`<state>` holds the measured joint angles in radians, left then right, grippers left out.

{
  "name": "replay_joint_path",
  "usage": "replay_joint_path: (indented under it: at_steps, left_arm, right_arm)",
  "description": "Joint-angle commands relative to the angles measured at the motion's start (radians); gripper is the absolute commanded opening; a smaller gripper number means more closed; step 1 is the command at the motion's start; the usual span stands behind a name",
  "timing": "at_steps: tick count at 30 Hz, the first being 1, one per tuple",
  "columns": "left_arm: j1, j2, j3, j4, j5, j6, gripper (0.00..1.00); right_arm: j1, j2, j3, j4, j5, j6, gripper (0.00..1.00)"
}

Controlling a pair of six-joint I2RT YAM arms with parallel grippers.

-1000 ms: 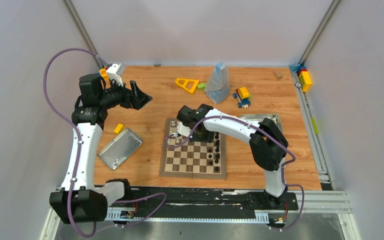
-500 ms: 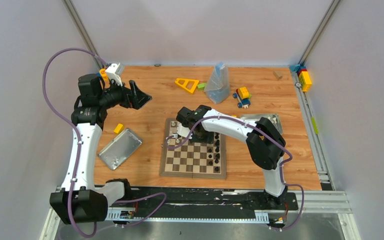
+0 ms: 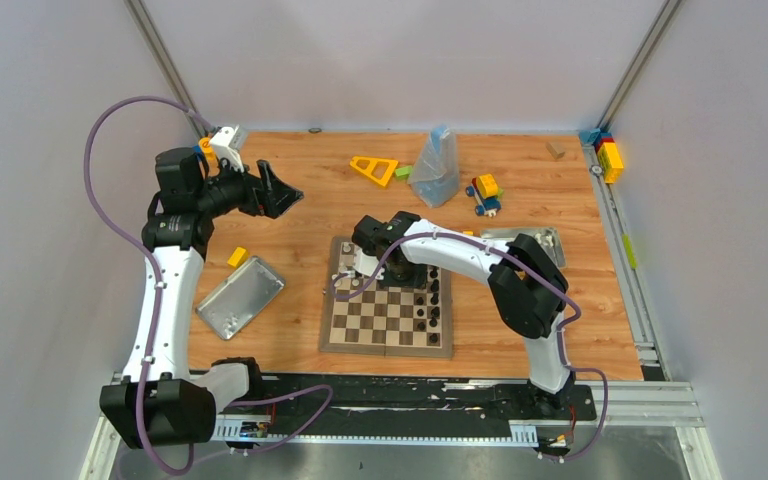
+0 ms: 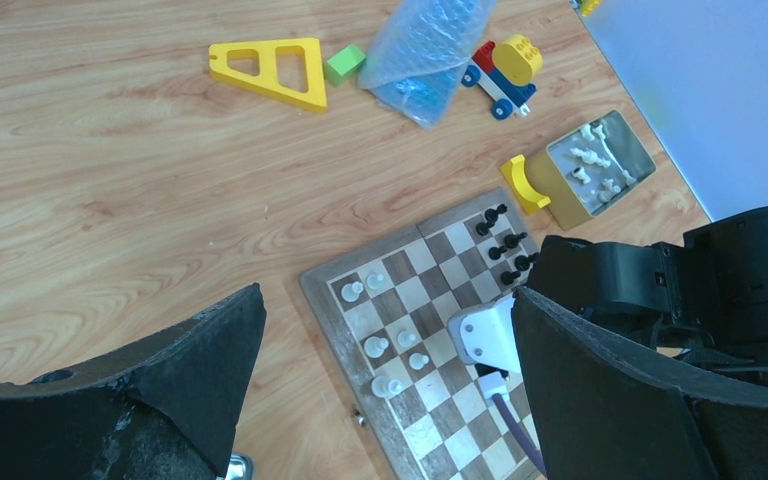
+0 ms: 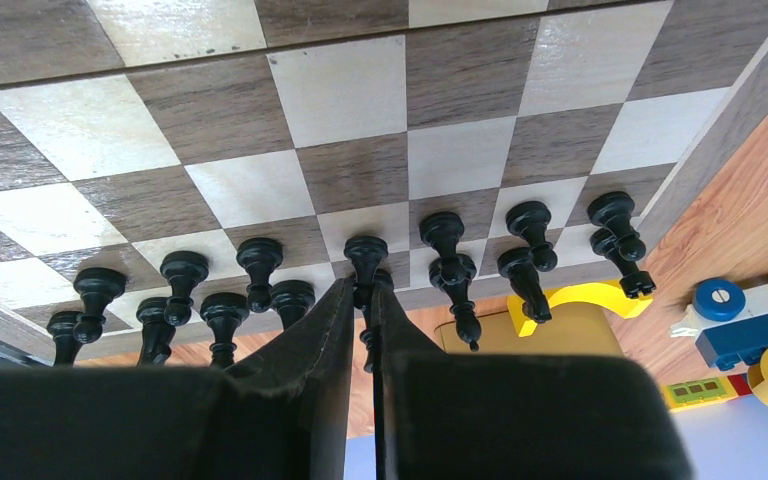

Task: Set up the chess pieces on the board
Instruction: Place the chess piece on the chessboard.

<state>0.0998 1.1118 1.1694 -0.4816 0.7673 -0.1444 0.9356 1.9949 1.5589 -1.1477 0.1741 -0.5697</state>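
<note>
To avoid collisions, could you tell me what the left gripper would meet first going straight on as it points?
Most likely the white chess pieces on the chessboard, though depth is unclear.

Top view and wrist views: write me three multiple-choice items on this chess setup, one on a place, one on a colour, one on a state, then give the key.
1. In the top view, the silver metal lid lies:
A) left of the chessboard
B) on the chessboard
C) against the back wall

2. The chess pieces inside the tin box are:
A) black
B) cream
C) red

3. The right pincer is:
A) wide open
B) shut on a black chess piece
C) shut on a yellow block

Key:
1 A, the lid sits off the board's left edge, apart from it.
2 B, the left wrist view shows pale figures in the box.
3 B, the right wrist view shows it closed around the piece's stem.
</note>
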Motion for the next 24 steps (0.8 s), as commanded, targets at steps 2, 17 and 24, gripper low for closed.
replay_joint_path:
  at_steps: [2,17,24]
  left_arm:
    - [0.012,-0.028,-0.007,0.032,0.021,-0.009,1.00]
    - [0.016,-0.027,-0.009,0.034,0.028,-0.011,1.00]
    - [0.018,-0.028,-0.011,0.036,0.030,-0.011,1.00]
  right_arm:
    - [0.010,0.012,0.036,-0.010,-0.004,-0.011,0.01]
    - [0.012,0.017,0.042,-0.015,-0.005,-0.006,0.21]
    - [0.014,0.015,0.048,-0.012,-0.004,-0.003,0.26]
